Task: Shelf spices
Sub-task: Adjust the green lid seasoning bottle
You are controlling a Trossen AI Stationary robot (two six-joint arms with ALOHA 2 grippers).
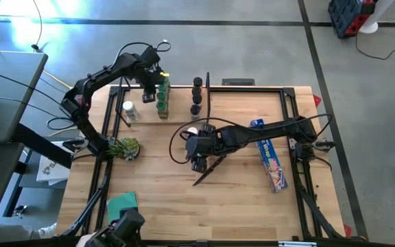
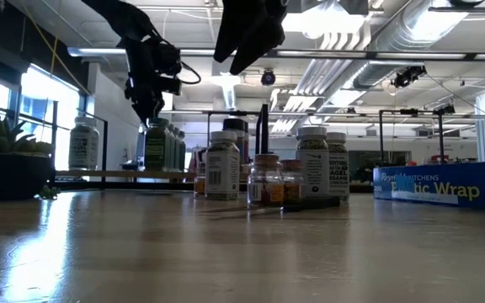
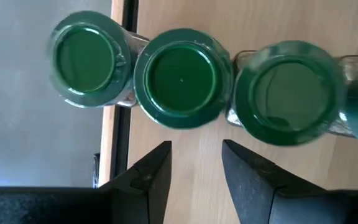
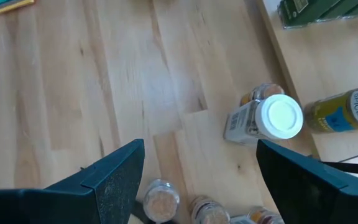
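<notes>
At least four green-capped spice jars (image 3: pixel 180 74) stand in a row on the pale shelf plank (image 3: pixel 191 140); they also show in the high view as a row of green-capped jars (image 1: pixel 162 95). My left gripper (image 3: pixel 194 168) hovers open just above the row, its fingers short of the middle cap. A white-capped jar (image 1: pixel 129 110) stands farther left on the shelf. My right gripper (image 4: pixel 197 180) is wide open above the table's middle, over a cluster of small jars (image 2: pixel 268 178). A white-capped jar (image 4: pixel 272 118) and clear jars with brownish contents (image 4: pixel 160 199) stand below it. Black-capped jars (image 1: pixel 196 96) stand beyond.
A long blue wrap box (image 1: pixel 269 154) lies right of the right gripper. A dark-handled knife (image 1: pixel 208 170) lies near the jar cluster. A small plant (image 1: pixel 123 147) sits by the left rail and a green object (image 1: pixel 122 202) near the front left corner.
</notes>
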